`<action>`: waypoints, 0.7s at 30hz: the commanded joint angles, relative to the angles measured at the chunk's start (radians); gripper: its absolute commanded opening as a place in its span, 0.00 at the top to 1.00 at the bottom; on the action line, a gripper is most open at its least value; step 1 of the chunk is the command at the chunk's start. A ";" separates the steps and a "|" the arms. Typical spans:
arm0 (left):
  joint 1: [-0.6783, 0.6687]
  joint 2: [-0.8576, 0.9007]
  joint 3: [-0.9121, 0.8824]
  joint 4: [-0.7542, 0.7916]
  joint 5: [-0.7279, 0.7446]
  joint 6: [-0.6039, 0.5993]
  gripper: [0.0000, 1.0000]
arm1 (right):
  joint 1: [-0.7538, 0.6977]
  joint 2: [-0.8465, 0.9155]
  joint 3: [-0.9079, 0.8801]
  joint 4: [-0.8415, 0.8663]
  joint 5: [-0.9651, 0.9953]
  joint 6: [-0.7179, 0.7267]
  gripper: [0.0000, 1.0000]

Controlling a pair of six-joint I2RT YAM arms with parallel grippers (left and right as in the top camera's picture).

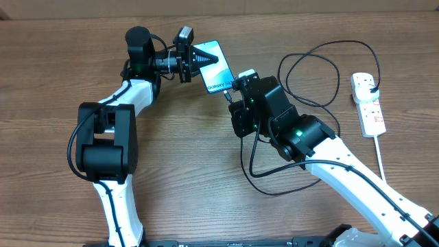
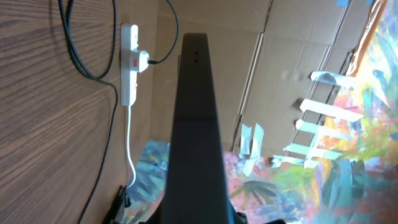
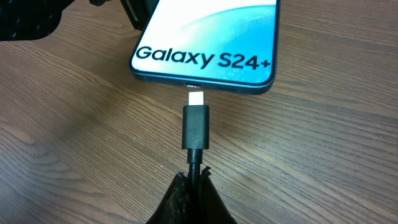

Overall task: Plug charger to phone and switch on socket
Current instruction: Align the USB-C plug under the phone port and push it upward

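Ahead of the right pincer [image 3: 194, 180], clamped on the charger [image 3: 195, 124], lies the phone [image 3: 205, 37]. The left pincer [image 1: 208, 60], arm outstretched, grips it.

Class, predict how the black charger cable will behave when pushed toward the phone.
Charger cable probably floppy: it lies in loose loops overhead. Its connector looks rigid, so the right gripper, gripping just behind it, should steer it.

The right gripper [image 3: 194, 182] pinches the charger [image 3: 196, 124] cable just behind its black connector. The silver tip points at the port in the phone [image 3: 205, 43] edge and is not inserted. The screen reads "Galaxy S24+". Both are held above the wooden table [image 3: 323, 155].
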 commanded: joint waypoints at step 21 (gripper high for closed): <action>-0.015 -0.016 0.023 0.008 0.014 -0.008 0.96 | 0.001 0.005 0.021 0.014 0.000 -0.005 0.96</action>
